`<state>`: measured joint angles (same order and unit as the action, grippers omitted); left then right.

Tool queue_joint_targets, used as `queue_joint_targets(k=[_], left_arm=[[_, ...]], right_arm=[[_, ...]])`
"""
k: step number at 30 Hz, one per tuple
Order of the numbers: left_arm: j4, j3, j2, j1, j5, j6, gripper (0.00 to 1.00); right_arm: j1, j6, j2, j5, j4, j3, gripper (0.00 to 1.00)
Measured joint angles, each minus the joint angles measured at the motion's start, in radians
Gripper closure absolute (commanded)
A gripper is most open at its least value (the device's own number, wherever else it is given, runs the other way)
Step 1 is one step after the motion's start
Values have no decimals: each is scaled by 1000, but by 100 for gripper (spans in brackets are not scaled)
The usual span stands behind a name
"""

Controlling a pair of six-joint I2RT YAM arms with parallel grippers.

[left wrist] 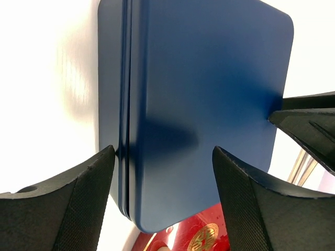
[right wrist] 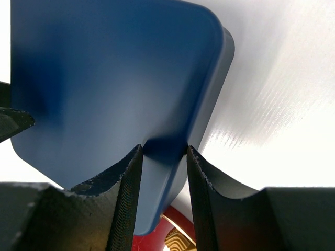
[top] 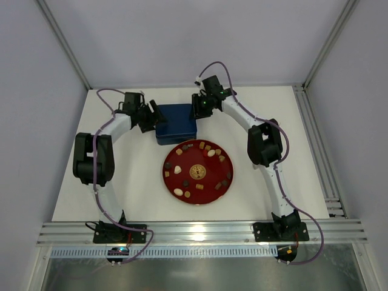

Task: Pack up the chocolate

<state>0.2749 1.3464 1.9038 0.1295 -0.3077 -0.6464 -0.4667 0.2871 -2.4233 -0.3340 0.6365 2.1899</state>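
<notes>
A: Your right gripper [right wrist: 164, 150] clamps the blue tin [top: 176, 123] by its rim; your left gripper [left wrist: 163, 152] straddles the opposite edge, jaws apart.
B: Best grip the lid [left wrist: 209, 78] only and lift it level. The chocolate [top: 211, 153] sits on the red plate [top: 206, 197].

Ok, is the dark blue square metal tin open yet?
No, the tin is closed, lid on, the right gripper pinching its edge.

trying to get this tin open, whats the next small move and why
Probably close the left gripper on the left edge of the tin. The tin is shut, lid on. The right gripper pinches its right edge, while the left one's jaws stand open astride the other side, so only one side looks held. The chocolates lie on the plate, not yet packed.
</notes>
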Motion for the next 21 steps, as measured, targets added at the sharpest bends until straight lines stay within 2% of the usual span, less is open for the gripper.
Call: queue_joint_targets(k=[21], left_arm=[[40,-48,-55,11,56,-4,38]], right_arm=[[-31,-20,34,51,-16,-44,59]])
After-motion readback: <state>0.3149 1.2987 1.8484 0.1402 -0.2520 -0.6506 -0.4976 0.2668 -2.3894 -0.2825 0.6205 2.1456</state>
